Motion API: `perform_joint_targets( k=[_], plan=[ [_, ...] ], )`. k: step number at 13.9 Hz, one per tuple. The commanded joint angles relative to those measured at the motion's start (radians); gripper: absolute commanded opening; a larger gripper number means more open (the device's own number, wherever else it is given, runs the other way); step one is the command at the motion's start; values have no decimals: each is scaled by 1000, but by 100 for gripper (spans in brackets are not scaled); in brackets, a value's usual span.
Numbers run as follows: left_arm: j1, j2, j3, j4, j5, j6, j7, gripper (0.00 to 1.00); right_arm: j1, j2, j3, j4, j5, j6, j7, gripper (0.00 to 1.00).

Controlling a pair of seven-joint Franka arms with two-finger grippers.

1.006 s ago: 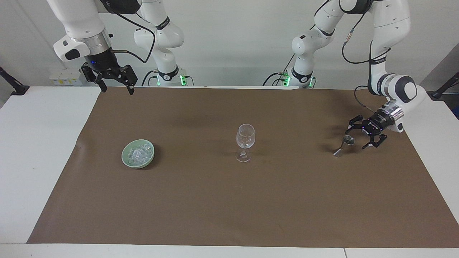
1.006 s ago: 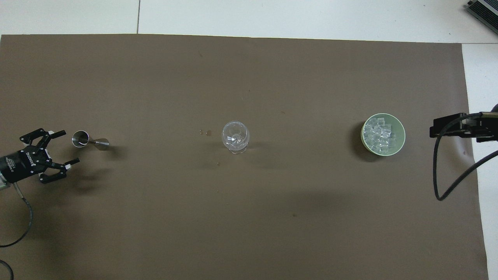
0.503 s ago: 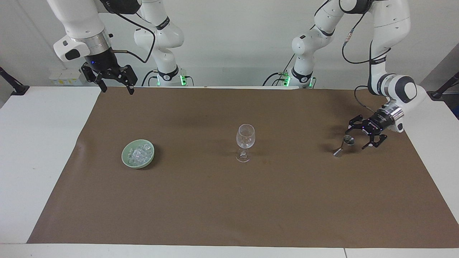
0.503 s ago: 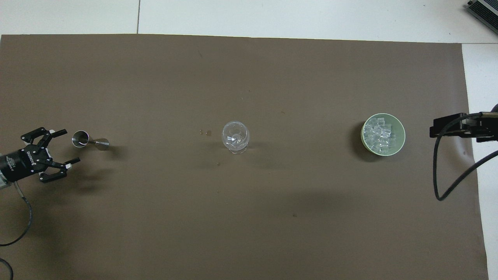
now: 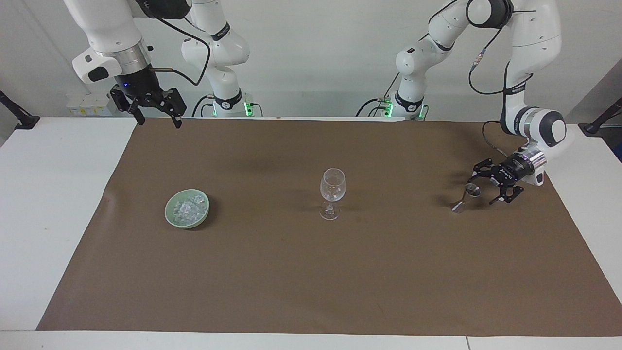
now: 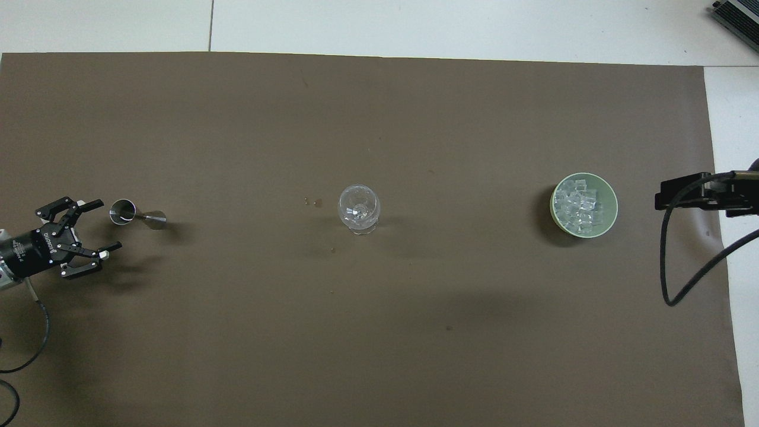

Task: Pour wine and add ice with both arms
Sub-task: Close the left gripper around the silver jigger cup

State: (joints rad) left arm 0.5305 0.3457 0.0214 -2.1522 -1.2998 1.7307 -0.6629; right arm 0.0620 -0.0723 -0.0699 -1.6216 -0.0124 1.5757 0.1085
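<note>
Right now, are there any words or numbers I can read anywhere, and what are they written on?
White letters on the left gripper: "robotiq"; the smaller print is too blurred to read.
Wine glass, metal cup, bowl and ice: nothing written.
Right gripper: nothing readable.

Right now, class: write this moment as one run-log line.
left gripper: open beside jigger | right gripper: open, waiting | ice: in bowl | wine glass: upright, mid-table
</note>
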Motion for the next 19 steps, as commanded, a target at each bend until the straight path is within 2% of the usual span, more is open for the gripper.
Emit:
perform_joint_targets(
  k=[1, 19],
  plan=[
    [5, 33, -6, 23, -16, -25, 40, 100, -7, -21, 2, -23, 17, 6, -26, 100],
    [-18, 90, -17, 25, -73, -31, 111, 100, -7, -21, 2, -23, 17, 6, -26, 100]
  ],
)
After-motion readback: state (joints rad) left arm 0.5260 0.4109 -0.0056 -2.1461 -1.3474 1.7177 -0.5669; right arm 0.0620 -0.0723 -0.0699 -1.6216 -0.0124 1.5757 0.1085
